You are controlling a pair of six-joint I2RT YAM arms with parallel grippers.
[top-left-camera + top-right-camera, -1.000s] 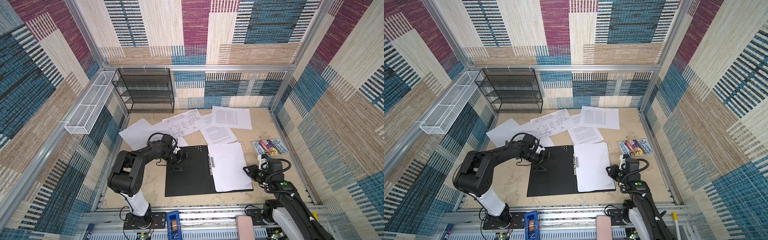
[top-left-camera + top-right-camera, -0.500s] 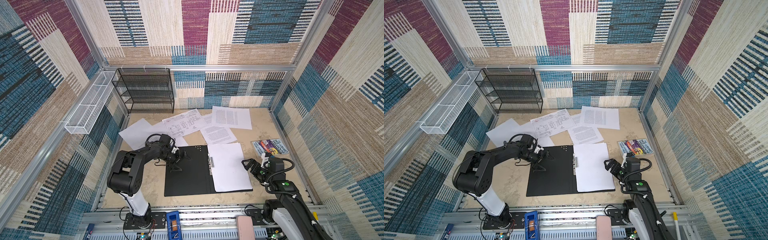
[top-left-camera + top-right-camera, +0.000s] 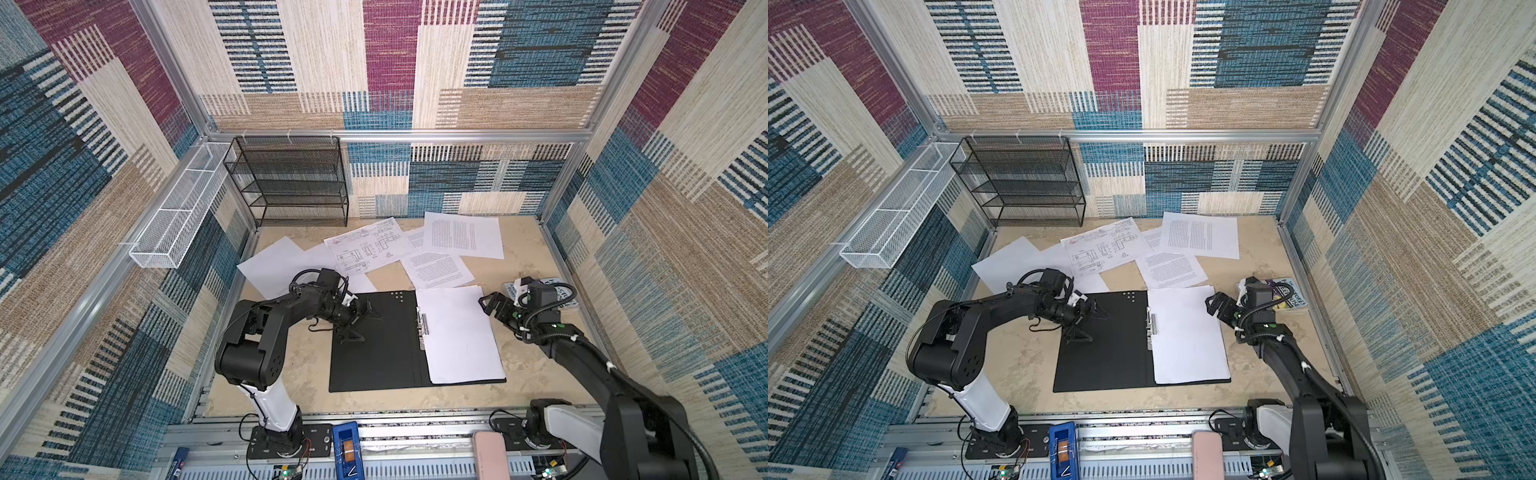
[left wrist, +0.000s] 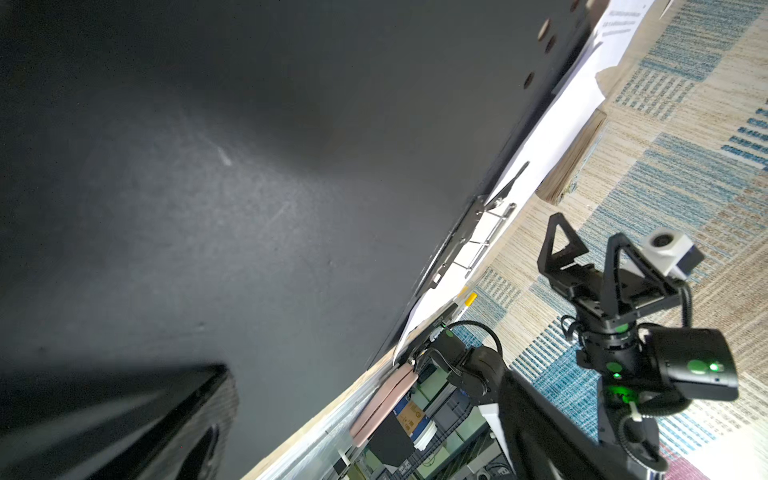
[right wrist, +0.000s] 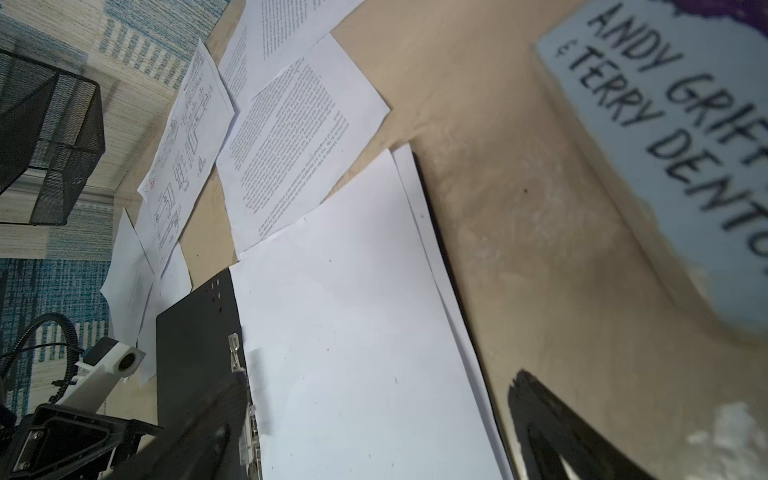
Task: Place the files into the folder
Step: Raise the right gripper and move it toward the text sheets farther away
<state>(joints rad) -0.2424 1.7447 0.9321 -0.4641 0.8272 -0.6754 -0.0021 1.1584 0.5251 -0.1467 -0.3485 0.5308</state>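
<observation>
The folder lies open and flat, black inside up, with its metal clip along the spine. A stack of blank white files rests on its right half. More files lie loose behind it: a drawing sheet, two text sheets and a blank one. My left gripper is open, low over the folder's left half. My right gripper is open beside the far right corner of the stack, holding nothing.
A colourful book lies right of the folder, partly under my right wrist. A black mesh shelf stands at the back left and a white wire basket hangs on the left wall. Walls close in on three sides.
My right gripper has gone from shut to open and moved toward the back along the right edge of the stack. The left arm has barely moved.
</observation>
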